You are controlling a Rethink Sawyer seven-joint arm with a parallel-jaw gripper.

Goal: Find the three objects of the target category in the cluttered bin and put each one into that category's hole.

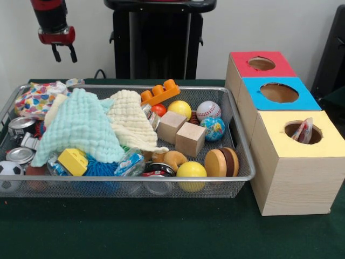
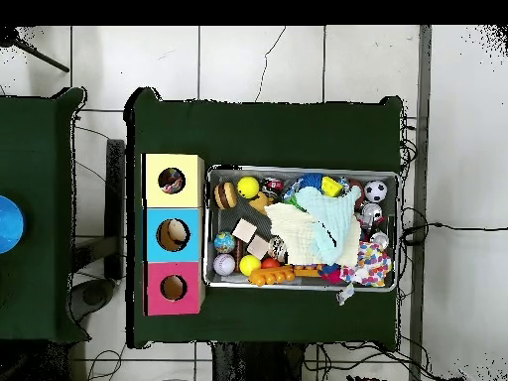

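Yellow-topped box (image 1: 302, 162) nearest; gripper (image 1: 63, 53) beyond table's far edge, seemingly open

You get even, fairly bright indoor light in both views, with only soft shadows under the bin (image 1: 245, 162) and beside the yellow-topped box (image 1: 299, 178). The metal cans (image 1: 21, 156) show small glints. Nothing is smeared by motion, though your overhead view renders small items coarsely.
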